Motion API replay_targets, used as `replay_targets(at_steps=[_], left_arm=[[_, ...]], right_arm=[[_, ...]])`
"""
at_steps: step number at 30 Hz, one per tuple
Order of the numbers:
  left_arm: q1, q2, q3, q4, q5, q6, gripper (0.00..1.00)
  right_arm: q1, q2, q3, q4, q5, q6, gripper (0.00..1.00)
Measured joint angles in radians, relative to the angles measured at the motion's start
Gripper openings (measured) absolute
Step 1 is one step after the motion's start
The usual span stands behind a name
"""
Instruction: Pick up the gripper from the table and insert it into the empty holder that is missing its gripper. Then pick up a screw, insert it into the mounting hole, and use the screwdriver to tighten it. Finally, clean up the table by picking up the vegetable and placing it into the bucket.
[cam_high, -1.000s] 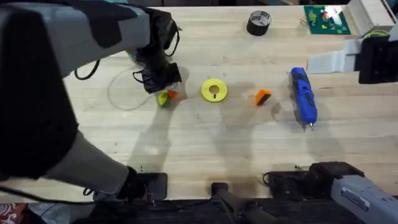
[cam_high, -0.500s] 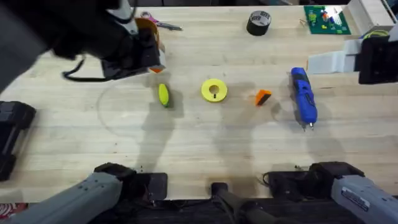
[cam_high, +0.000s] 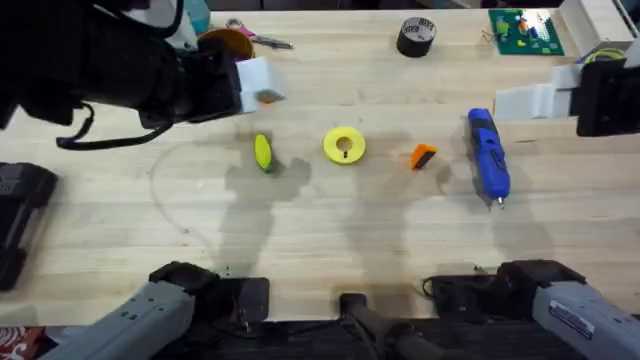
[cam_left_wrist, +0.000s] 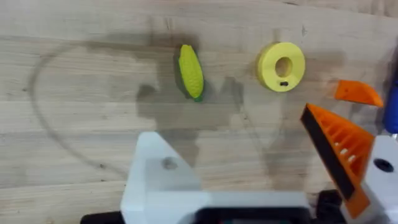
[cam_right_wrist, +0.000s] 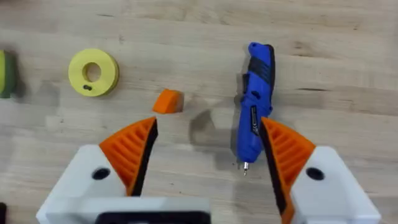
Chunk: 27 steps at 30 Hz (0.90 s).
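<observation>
Hands: left hand (cam_left_wrist: 255, 180) wide open and seemingly empty above the vegetable (cam_left_wrist: 191, 71).

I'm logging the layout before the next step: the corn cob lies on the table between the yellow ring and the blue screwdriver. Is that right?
Not quite. In the overhead view, the orange gripper tip lies between the yellow ring and the blue screwdriver. The corn cob lies on the table on the ring's other side.
</observation>
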Motion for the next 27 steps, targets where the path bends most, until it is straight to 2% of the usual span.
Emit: replay_targets(at_steps=[1, 2, 10, 14, 17, 20, 23, 27], left_arm=[[0.000, 0.000, 0.000, 0.000, 0.000, -0.002, 0.942], [0.000, 0.000, 0.000, 0.000, 0.000, -0.001, 0.974], [0.000, 0.000, 0.000, 0.045, -0.047, 0.017, 0.985], [0.000, 0.000, 0.000, 0.116, -0.068, 0.151, 0.985], [0.000, 0.000, 0.000, 0.163, -0.077, 0.304, 0.986], [0.000, 0.000, 0.000, 0.210, -0.079, 0.425, 0.985], [0.000, 0.000, 0.000, 0.235, -0.083, 0.508, 0.986], [0.000, 0.000, 0.000, 0.248, -0.098, 0.579, 0.986]], right_arm=[[0.000, 0.000, 0.000, 0.000, 0.000, 0.000, 0.997], [0.000, 0.000, 0.000, 0.000, 0.000, 0.000, 0.997], [0.000, 0.000, 0.000, 0.000, 0.000, 0.000, 0.998], [0.000, 0.000, 0.000, 0.000, 0.000, 0.000, 0.997], [0.000, 0.000, 0.000, 0.000, 0.000, 0.000, 0.997], [0.000, 0.000, 0.000, 0.000, 0.000, 0.000, 0.997], [0.000, 0.000, 0.000, 0.000, 0.000, 0.000, 0.998], [0.000, 0.000, 0.000, 0.000, 0.000, 0.000, 0.995]])
